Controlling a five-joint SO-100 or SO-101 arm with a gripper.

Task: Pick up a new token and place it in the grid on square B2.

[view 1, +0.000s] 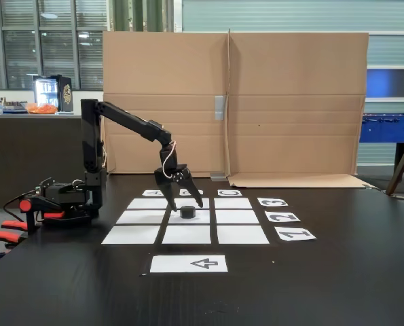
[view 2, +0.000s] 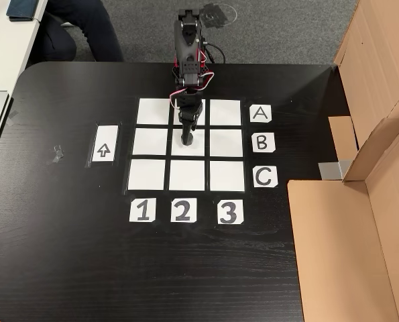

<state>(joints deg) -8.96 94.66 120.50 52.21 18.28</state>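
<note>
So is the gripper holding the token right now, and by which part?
Nothing is held. In a fixed view the gripper is open, fingers spread just above the token, which sits on square B2 of the grid.

Black arm, white paper, dark surface

The small black round token lies just under the black fingers, on the plain white centre rectangle, square B2, of the nine-sheet white paper grid; the flat surface is matt black.
</note>
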